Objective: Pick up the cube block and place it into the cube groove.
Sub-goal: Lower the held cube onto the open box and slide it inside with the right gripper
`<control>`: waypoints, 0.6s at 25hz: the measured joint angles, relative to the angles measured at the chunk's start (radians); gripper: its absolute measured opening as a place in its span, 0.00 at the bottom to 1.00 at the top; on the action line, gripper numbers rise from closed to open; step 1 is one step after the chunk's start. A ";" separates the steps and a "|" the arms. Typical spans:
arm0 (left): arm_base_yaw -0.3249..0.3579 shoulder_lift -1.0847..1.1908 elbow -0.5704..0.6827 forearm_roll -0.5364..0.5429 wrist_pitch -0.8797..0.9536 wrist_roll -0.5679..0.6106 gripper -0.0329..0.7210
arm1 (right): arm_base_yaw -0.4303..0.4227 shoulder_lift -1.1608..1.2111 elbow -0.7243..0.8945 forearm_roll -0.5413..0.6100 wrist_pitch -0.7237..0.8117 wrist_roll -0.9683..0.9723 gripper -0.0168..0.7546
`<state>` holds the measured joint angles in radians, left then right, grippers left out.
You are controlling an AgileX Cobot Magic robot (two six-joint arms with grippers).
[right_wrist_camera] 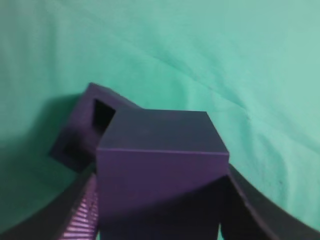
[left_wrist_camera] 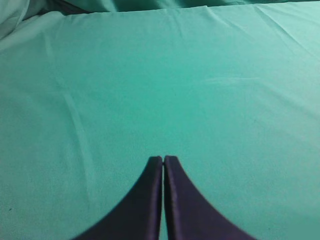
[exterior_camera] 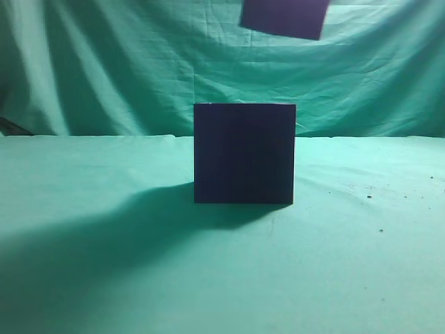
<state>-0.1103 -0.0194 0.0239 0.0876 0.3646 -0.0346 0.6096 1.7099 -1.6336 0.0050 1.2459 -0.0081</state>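
Matt cube block (right_wrist_camera: 160,170), wrinkly cloth (exterior_camera: 104,264)

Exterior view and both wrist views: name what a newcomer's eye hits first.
A large blackish-navy cubic box stands alone mid-table on the green cloth. A dark purple cube block hangs in the air above it and to the right, clamped in the right gripper. The left gripper, fingers together, hangs over bare cloth.

No legible text, labels, brands, numbers or signs in any view. Cube block (right_wrist_camera: 160,165) faces plain; dark box (exterior_camera: 244,153) front plain (its top partly visible from the right wrist, likewise unmarked). Green cloth (left_wrist_camera: 150,90) unprinted.
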 joint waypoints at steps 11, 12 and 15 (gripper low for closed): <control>0.000 0.000 0.000 0.000 0.000 0.000 0.04 | 0.066 0.053 -0.023 -0.008 0.002 -0.480 0.57; 0.000 0.000 0.000 0.000 0.000 0.000 0.04 | 0.066 0.053 -0.023 -0.006 0.000 -0.552 0.57; 0.000 0.000 0.000 0.000 0.000 0.000 0.04 | 0.066 0.053 -0.023 0.024 0.000 -0.735 0.57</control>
<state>-0.1103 -0.0194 0.0239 0.0876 0.3646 -0.0346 0.6754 1.7628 -1.6563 0.0289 1.2460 -0.7433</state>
